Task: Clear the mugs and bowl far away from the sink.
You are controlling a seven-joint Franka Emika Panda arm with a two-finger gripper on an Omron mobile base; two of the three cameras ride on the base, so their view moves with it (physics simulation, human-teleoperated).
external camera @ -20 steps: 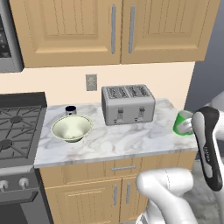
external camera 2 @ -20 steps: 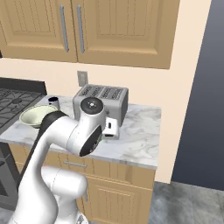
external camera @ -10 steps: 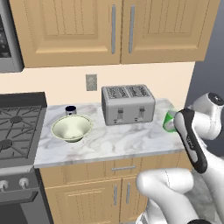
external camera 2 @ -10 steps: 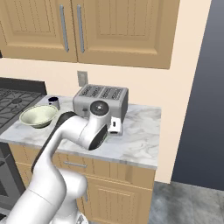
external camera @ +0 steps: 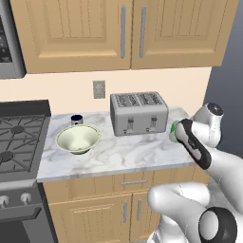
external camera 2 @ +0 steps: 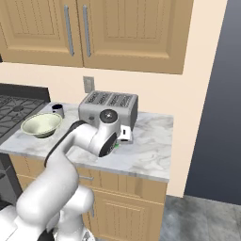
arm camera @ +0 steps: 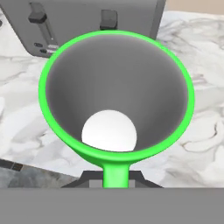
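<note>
The green mug [arm camera: 116, 92] looms large in the hand view, seen from above its rim, with its handle running down into my gripper [arm camera: 114, 178], which is shut on it. From the left base view a sliver of this green mug [external camera: 173, 130] shows behind my forearm, just right of the toaster's front. From the right, my gripper [external camera 2: 123, 135] hangs low over the counter before the toaster. The navy mug [external camera: 77, 119] [external camera 2: 58, 109] stands at the back left of the counter. Just in front of it sits the pale bowl [external camera: 78, 138] [external camera 2: 42, 124]. The sink is out of view.
A silver toaster [external camera: 139, 113] [external camera 2: 108, 109] stands mid-counter against the wall. The marble counter [external camera: 118, 154] [external camera 2: 150, 150] ends open on the right. A gas stove [external camera: 19, 137] adjoins it on the left. Wooden cabinets [external camera: 123, 33] hang overhead.
The arm has swung left along the counter, carrying the green mug from the right end toward the toaster's front. The bowl and navy mug have not moved.
</note>
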